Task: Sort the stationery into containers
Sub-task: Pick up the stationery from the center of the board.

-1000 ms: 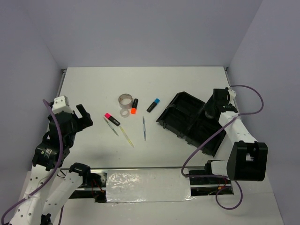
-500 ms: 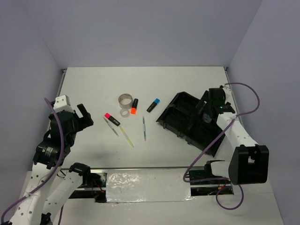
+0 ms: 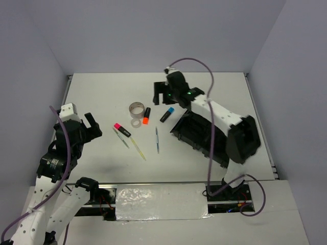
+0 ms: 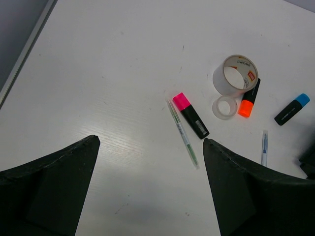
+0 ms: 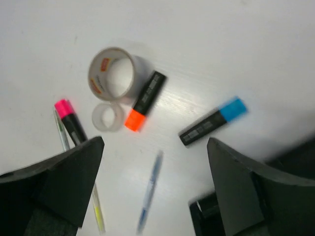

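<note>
The stationery lies mid-table: a large tape roll (image 3: 136, 108), a small clear tape roll (image 3: 136, 123), an orange-capped highlighter (image 3: 146, 115), a blue-capped highlighter (image 3: 167, 114), a pink-capped highlighter (image 3: 122, 129), a grey pen (image 3: 121, 138), a yellow pen (image 3: 138, 148) and a blue pen (image 3: 157, 140). The black organizer tray (image 3: 204, 135) sits to their right. My right gripper (image 3: 162, 98) hovers open and empty above the blue-capped highlighter (image 5: 212, 121) and the blue pen (image 5: 151, 189). My left gripper (image 3: 89, 125) is open and empty, left of the pink-capped highlighter (image 4: 191, 115).
The table's left edge (image 4: 24, 54) runs beside my left gripper. The tray's near corner (image 5: 206, 216) shows at the bottom of the right wrist view. The right arm's cable (image 3: 196, 64) arcs over the far table.
My right arm has swung from over the tray at the right to the left and far side, above the stationery. The left arm has not moved.
</note>
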### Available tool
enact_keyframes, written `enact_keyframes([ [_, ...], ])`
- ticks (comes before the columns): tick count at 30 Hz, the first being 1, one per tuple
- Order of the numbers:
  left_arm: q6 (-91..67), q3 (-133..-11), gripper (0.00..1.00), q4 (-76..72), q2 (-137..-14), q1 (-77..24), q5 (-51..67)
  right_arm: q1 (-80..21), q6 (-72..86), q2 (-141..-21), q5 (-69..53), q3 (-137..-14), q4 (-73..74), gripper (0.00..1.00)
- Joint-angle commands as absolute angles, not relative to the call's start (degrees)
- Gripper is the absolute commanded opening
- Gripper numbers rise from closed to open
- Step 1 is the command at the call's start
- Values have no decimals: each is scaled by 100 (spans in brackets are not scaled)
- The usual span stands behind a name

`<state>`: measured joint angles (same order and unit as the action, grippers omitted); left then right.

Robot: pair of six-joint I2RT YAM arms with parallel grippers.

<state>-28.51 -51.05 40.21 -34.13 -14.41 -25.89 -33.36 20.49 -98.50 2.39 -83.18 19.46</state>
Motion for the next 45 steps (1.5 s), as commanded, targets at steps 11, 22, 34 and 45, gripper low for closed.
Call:
enact_keyframes([
  [11,-2760,-5203,99,3832,-3559,-1389,-2716,-3937,2259,-13048,1011,-11503,2626,66],
  [22,-2751,-5203,99,3832,-3551,-1371,-2698,-4052,2171,-13930,1142,-12384,2936,53],
  [34,-2725,-5203,99,3814,-3516,-1353,-2646,-4157,2390,-14054,519,-12393,2391,15],
  [45,-2716,-5194,99,3806,-3533,-1354,-2610,-3771,2917,-12131,176,-10594,1240,5],
])
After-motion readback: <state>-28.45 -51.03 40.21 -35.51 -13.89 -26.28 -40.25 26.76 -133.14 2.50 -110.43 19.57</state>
